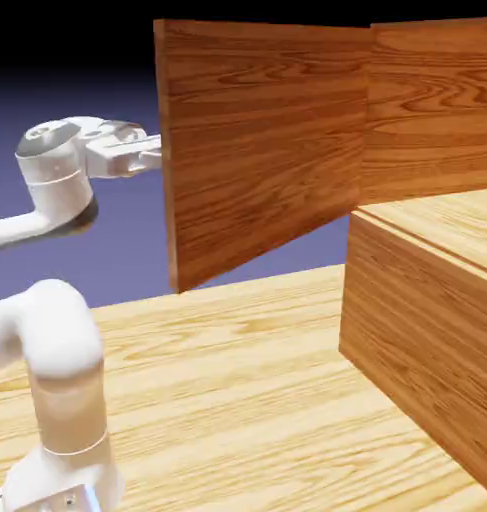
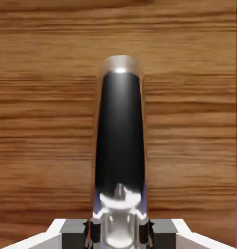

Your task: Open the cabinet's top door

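— What lies behind everything?

— A plain blue-violet backdrop (image 1: pixel 107 70), darkening to near black toward the top.

— And underfoot?

— A counter (image 1: pixel 237 370) of pale yellowish wood planks, the grain running in long streaks, evenly lit with no hard shadows.

— Anything in the hand view?

— Only a thin strip of that same blue-violet down the right edge.

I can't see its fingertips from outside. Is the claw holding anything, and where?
Yes: the claw is shut on the top door's dark metal handle, gripping its near end.
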